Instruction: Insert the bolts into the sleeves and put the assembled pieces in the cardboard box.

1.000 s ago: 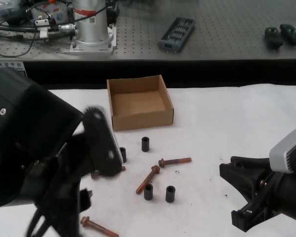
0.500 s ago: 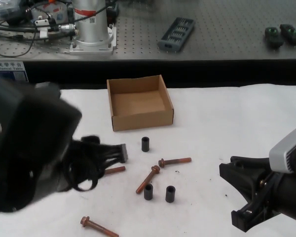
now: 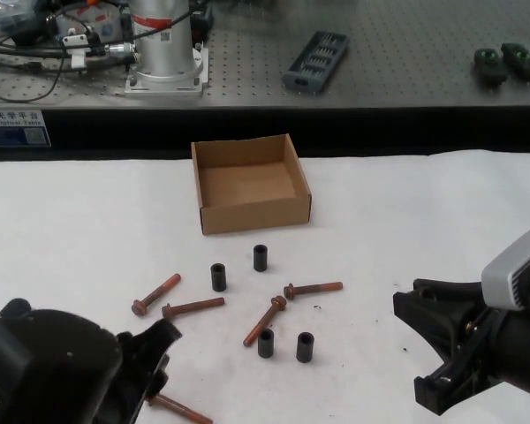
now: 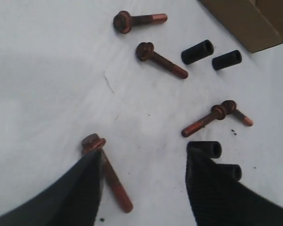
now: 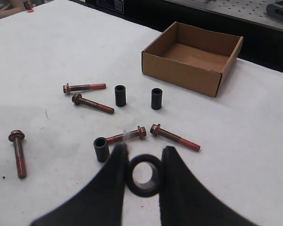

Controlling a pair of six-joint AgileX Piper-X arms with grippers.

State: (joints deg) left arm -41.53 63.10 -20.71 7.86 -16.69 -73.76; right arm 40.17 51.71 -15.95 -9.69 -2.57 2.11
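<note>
Though framing a sleeve (image 5: pixel 132 181), right gripper (image 3: pixel 421 352) sits apart.

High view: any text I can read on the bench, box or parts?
Label plate on the bench edge: "光学平台 / Optical Table".
White sticker on the silver post: too small to read.
Cardboard box, bolts, sleeves: no print visible.

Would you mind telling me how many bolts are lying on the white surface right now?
5. One bolt and a second lie toward the left, two more in the middle, heads close together, and the fifth by the left gripper. None seems hidden.
</note>
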